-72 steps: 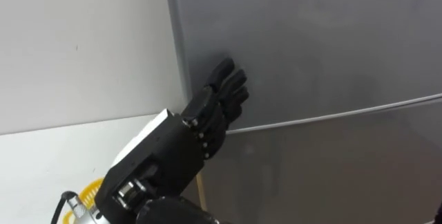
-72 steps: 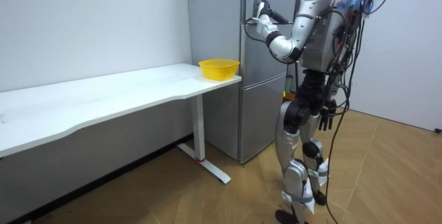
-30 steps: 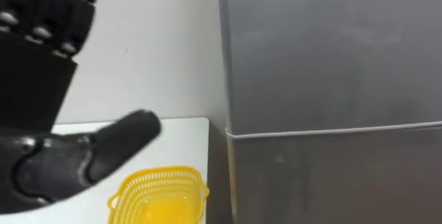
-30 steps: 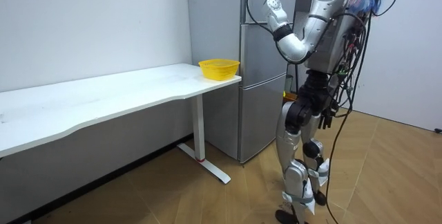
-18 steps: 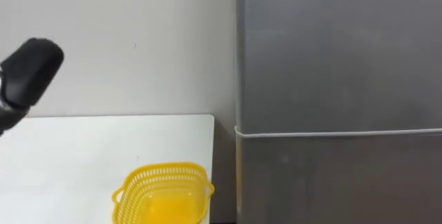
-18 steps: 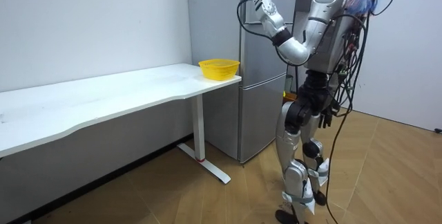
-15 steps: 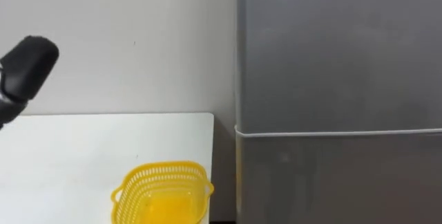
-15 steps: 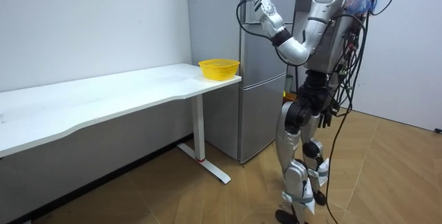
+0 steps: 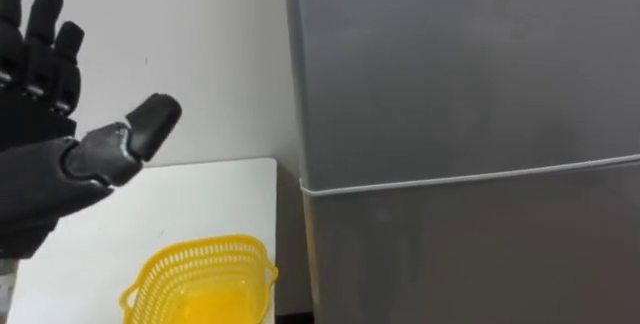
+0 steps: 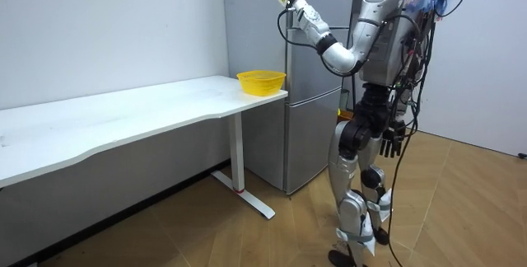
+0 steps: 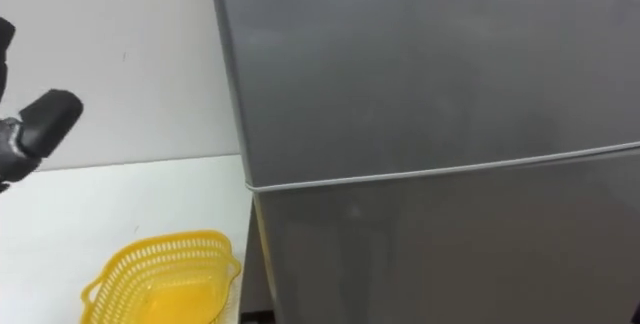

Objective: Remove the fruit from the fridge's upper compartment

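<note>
Your left hand (image 9: 45,164) is spread wide and empty at upper left, well off the shut upper fridge door (image 9: 460,74), which hides whatever you're fetching. Reach in loosely and you could slip off the door's edge, or clip the yellow basket (image 9: 200,282) on the counter (image 9: 190,199) below.

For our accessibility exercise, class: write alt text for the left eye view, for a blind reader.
The robot's open left hand is raised, empty, left of a grey fridge whose doors are shut. Below the hand, a yellow basket sits on a white table.
</note>
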You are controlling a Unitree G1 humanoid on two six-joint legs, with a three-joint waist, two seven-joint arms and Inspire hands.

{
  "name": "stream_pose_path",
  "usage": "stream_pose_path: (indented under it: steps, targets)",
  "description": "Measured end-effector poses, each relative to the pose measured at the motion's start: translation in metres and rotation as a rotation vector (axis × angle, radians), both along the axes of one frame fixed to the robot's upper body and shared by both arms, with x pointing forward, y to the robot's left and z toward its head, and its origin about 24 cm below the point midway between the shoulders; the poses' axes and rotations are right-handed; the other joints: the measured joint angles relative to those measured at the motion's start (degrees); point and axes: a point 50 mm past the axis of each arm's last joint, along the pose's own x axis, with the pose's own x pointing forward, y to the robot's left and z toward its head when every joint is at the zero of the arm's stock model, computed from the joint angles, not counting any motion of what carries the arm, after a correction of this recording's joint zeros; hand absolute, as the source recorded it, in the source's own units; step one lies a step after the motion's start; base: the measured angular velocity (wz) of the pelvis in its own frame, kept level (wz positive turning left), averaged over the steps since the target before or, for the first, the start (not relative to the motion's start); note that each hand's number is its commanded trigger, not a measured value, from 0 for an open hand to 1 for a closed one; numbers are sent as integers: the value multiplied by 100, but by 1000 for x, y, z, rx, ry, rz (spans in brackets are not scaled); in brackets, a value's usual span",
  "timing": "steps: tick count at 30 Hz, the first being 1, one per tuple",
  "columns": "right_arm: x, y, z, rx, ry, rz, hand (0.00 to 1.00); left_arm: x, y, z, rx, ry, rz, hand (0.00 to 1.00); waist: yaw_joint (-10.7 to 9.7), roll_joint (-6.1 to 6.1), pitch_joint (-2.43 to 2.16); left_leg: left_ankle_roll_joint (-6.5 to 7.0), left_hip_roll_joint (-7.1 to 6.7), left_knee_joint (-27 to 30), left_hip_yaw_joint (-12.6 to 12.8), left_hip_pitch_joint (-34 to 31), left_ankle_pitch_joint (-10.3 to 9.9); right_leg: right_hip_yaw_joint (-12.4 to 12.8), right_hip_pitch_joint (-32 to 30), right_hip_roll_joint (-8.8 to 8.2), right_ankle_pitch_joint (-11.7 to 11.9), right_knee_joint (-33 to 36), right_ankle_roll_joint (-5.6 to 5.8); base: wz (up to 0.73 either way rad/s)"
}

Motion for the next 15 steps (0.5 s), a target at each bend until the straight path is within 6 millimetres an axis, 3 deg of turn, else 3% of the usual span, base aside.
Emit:
stream_pose_path:
  steps: [9,15]
  targets:
    - [10,1,0,25,7,8,0,19,-3,-27,8,174,-24,0,-162,-17,16,1,0,7,40,-2,0,49,-11,6,-2,1,2,0]
    - [9,0,0,28,25,2,0,21,-3,-31,18,212,-37,0,-181,-9,9,0,0,6,43,-7,0,35,-15,6,-2,-8,2,0]
